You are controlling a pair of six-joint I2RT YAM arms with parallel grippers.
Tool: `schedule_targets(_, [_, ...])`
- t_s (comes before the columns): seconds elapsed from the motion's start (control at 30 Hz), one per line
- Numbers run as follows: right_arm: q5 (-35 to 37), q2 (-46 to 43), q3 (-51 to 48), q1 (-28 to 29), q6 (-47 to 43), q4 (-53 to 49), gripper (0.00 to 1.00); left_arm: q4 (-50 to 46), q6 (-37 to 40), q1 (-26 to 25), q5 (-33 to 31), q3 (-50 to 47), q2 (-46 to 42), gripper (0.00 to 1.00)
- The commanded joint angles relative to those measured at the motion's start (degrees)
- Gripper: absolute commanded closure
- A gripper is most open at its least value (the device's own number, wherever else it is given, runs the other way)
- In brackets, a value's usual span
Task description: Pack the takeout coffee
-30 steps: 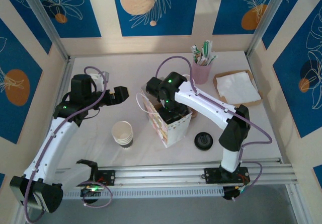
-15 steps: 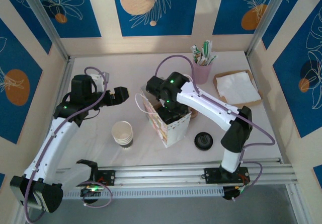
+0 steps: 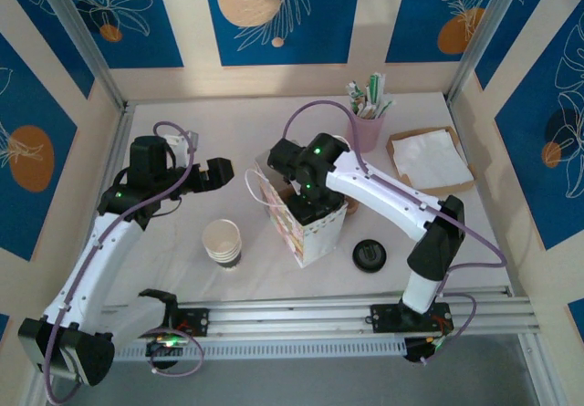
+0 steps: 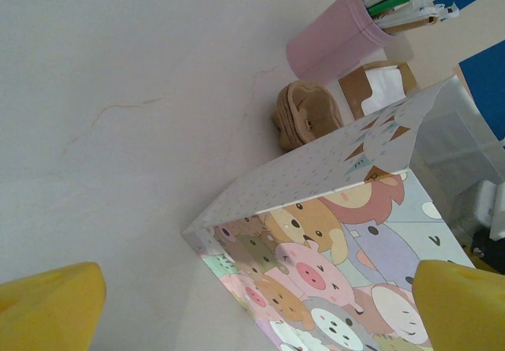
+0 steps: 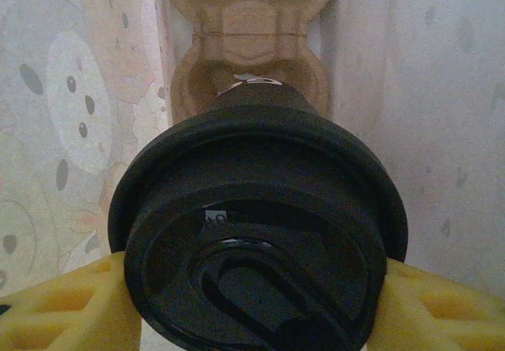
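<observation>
I had the right gripper (image 5: 252,308) clamped on the takeout coffee (image 5: 260,209) by its black lid, down inside the cartoon-printed bag (image 4: 331,272), over the cardboard carrier (image 5: 248,43). The left gripper (image 4: 254,304) hung wide open beside that bag — empty.

Bare white tabletop (image 3: 219,132) left of cartoon-animal paper bag (image 3: 312,237): wide passage. Front-left blocked by stack of lidless cream paper cups (image 3: 223,242); front-right by loose round black plastic lid (image 3: 370,255). Bag interior tight: right gripper (image 5: 252,296) clamped on black-lidded takeout cup (image 5: 260,209), brown moulded pulp carrier (image 5: 248,43) below.
</observation>
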Motion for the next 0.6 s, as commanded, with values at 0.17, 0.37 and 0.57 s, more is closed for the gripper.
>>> schedule_targets(0.17, [-0.42, -3.00, -1.32, 0.20, -1.05, 1.12, 0.39, -0.04, 0.36, 0.59, -0.33, -0.32, -0.77, 0.00])
schedule_targets(0.37, [-0.59, -3.45, -1.82, 0.11, -1.41, 1.93, 0.39, -0.22, 0.31, 0.63, -0.50, -0.47, -0.82, 0.00])
schedule_targets(0.57, [-0.71, -3.49, -2.08, 0.17, -1.57, 2.34, 0.39, -0.44, 0.43, 0.62, -0.50, -0.14, -0.82, 0.00])
